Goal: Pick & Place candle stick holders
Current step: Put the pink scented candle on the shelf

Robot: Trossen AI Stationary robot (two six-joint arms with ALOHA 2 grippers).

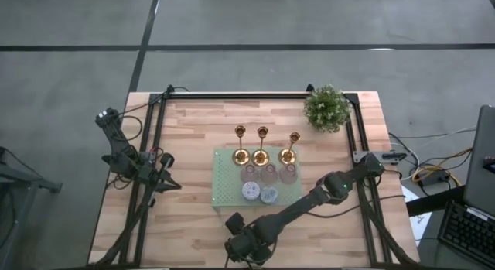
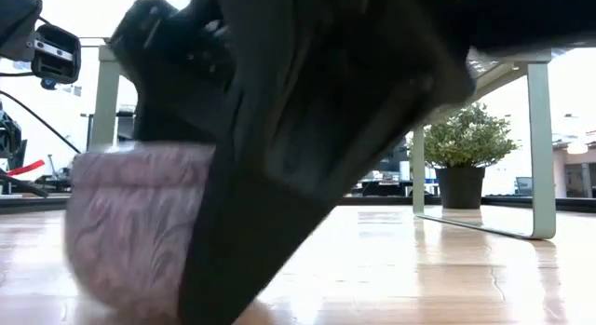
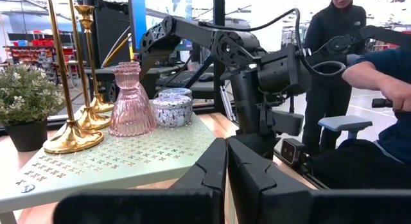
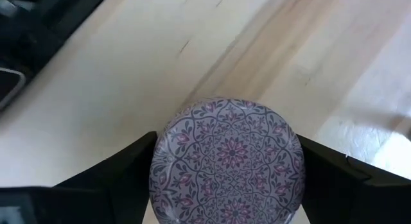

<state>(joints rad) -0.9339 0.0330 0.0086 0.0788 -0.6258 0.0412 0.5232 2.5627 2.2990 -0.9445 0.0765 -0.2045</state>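
L gripper [image 1: 166, 182] idles w/ fingers together near table's [image 1: 193, 123] left edge. My R gripper [image 4: 225, 179] sits low at the front edge, clamped on a squat patterned holder [image 4: 226, 161] held upright btwn its fingers. Raised stand lies just behind it; R arm's nearer.

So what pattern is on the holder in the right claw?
A purple floral mandala on pale ground; the holder shows best in the right wrist view.

Three tall shiny gold candle holders [image 3: 72, 89] stand on a pale green raised stand beside a ribbed pink glass holder [image 3: 131, 102].
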